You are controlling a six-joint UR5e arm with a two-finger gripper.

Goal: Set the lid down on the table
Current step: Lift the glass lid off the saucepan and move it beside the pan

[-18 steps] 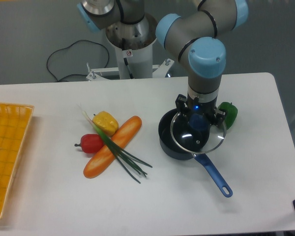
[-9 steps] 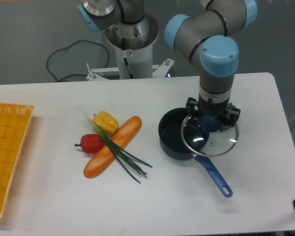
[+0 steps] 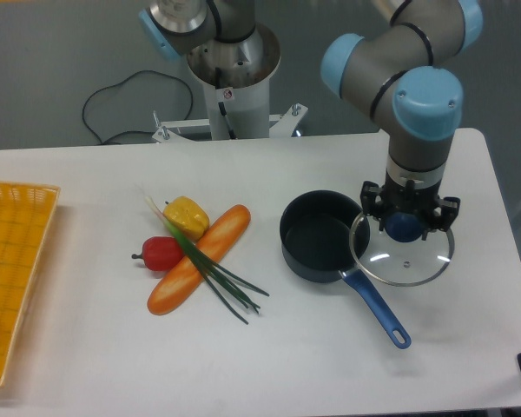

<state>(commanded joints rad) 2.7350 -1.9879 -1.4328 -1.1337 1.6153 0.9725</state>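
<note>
The round clear glass lid with a thin metal rim hangs level above the white table, to the right of the dark saucepan. Its left edge overlaps the pan's right rim in this view. My gripper points straight down and is shut on the lid's dark blue centre knob. How high the lid is above the tabletop I cannot tell.
The saucepan's blue handle runs toward the front right, under the lid's edge. A long bread loaf, red pepper, yellow pepper and green onion lie left of the pan. A yellow woven tray sits at the far left.
The gripper has carried the lid to the right, off the saucepan, whose inside now shows. The green pepper seen behind the pan earlier is now hidden behind the arm.
</note>
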